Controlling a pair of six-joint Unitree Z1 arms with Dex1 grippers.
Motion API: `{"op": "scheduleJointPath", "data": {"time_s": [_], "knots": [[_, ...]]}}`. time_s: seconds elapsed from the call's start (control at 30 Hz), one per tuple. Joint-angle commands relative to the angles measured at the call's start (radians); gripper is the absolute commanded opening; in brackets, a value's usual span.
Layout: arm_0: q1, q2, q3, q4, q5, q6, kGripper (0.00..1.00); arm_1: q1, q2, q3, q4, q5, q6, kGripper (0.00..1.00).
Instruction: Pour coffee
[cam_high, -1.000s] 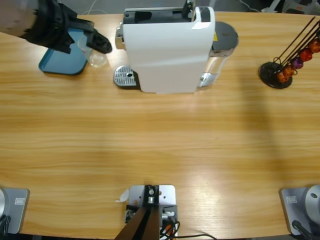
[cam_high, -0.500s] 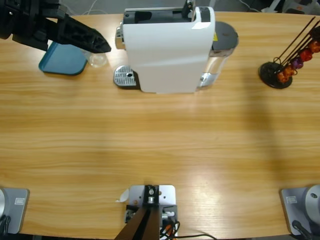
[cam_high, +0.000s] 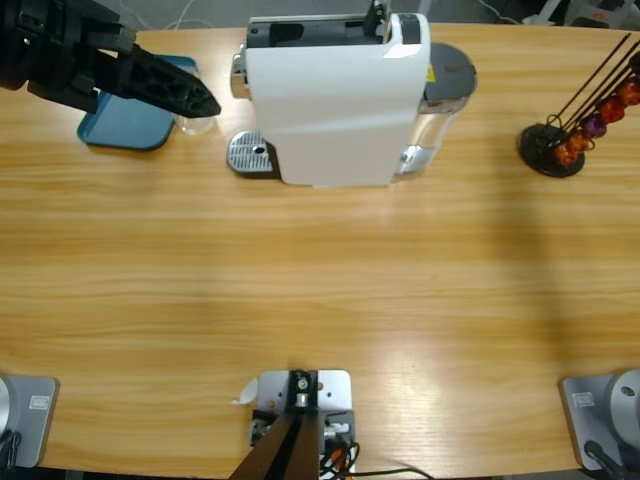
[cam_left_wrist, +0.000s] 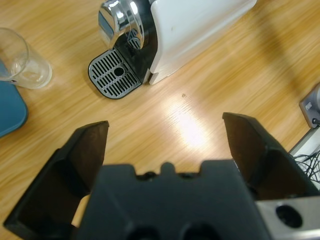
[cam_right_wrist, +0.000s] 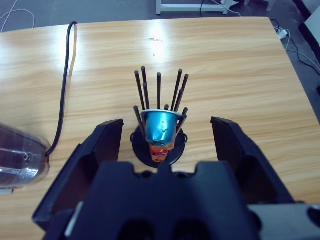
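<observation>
Left claw (cam_left_wrist: 165, 145) spread wide, holding nothing. Clear glass (cam_left_wrist: 22, 60) ahead and off to its left, upright beside blue tray (cam_left_wrist: 10, 112); no coffee visible inside. Risk: glancing jaw contact, tipping glass toward drip grille (cam_left_wrist: 114, 76).

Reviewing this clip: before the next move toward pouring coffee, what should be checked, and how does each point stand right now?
1. Left gripper open and holding nothing: ok.
2. Glass upright on the table, beside the blue tray: ok.
3. Glass on the drip grate of the coffee machine: not ok, the grate is bare.
4. Coffee in the glass: not ok, it looks empty.
5. Right gripper out of the way: ok, it is open, facing the capsule stand.
6. Capsule loaded in the machine: cannot tell.
</observation>
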Motion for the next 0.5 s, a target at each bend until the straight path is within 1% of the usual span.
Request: {"op": "scheduleJointPath", "data": {"time_s": [0.03, 0.2, 0.47, 0.5], "knots": [[0.016, -0.009, 0.049, 0.004, -0.016, 0.011, 0.987, -0.012, -0.002, 0.060, -0.006, 0.013, -0.017, 0.761], [0.016, -0.009, 0.051, 0.004, -0.018, 0.011, 0.987, -0.009, -0.045, 0.073, 0.007, 0.011, -0.019, 0.761], [0.017, -0.015, 0.061, 0.004, -0.018, 0.011, 0.987, -0.007, -0.054, 0.064, 0.004, 0.001, -0.045, 0.756], [0.017, -0.015, 0.061, 0.004, -0.018, 0.011, 0.987, -0.007, -0.053, 0.066, 0.004, 0.002, -0.048, 0.738]]}}
